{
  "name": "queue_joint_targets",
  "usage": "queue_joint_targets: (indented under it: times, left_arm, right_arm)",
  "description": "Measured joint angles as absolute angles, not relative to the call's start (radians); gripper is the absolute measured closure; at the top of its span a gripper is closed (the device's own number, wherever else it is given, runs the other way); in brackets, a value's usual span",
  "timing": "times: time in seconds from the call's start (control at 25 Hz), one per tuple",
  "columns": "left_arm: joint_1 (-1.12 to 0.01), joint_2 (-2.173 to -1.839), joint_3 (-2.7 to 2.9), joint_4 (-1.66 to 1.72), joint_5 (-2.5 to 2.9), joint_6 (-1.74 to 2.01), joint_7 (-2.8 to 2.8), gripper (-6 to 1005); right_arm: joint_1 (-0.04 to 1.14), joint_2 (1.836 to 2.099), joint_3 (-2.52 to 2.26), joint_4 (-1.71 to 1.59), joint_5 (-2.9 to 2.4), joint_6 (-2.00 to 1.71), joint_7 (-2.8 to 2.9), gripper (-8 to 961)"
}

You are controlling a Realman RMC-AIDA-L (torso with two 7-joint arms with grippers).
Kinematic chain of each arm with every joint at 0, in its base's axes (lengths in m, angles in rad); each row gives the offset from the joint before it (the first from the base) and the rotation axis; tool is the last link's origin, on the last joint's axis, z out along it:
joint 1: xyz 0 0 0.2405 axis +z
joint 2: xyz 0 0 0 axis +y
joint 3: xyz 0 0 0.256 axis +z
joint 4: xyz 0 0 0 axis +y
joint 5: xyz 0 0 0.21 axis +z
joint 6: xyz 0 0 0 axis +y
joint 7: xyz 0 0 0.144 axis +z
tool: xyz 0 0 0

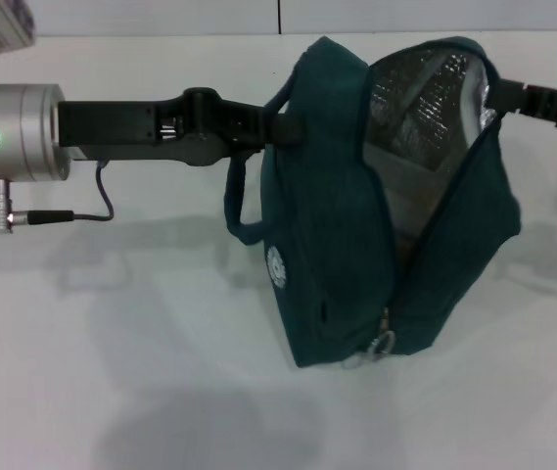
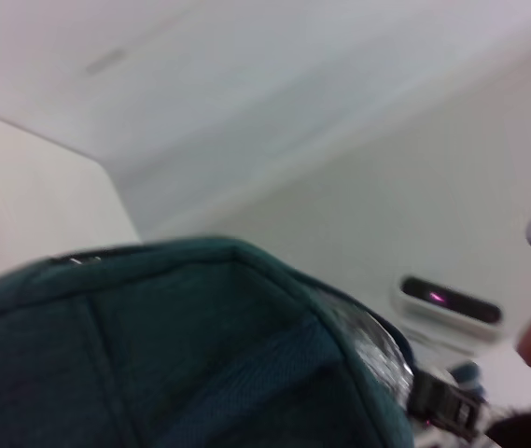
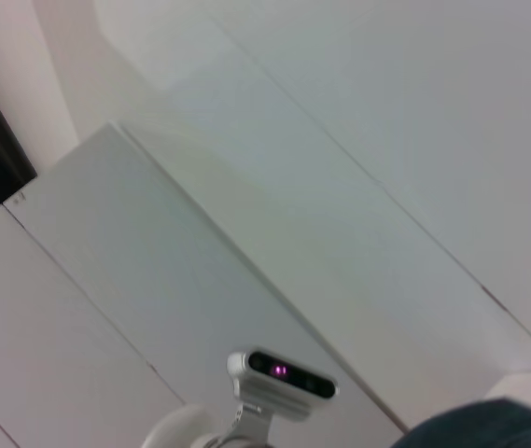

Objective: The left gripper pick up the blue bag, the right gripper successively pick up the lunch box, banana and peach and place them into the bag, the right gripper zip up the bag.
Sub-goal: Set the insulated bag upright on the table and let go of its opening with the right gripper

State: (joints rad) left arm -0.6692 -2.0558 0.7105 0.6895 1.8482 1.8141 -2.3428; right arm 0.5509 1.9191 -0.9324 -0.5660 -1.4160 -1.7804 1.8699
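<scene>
We see the blue bag [image 1: 347,206] standing upright on the white surface [image 1: 161,392], its mouth open and the silver lining [image 1: 425,98] showing. Our left tool [image 1: 283,125] reaches in from the left and is clamped on the bag's upper edge by the strap [image 1: 239,201]. Our right tool [image 1: 501,95] meets the bag's far rim from the right; it is closed. The zipper pull [image 1: 384,343] hangs near the bag's base.
</scene>
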Motion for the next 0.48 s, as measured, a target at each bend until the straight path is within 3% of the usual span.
queue_joint_targets:
  times: [0.24, 0.48]
  left_arm:
    - [-0.653, -2.04, 0.71, 0.66, 1.878, 1.755, -2.316, 965]
    - [-0.645, -2.039, 0.703, 0.657, 1.912, 1.735, -2.298, 965]
  right_arm:
    - [0.556, 1.95, -0.933, -0.568, -1.47, -1.735, 1.858, 949]
    - [0.557, 1.958, -0.929, -0.57, -1.485, -1.723, 1.856, 939]
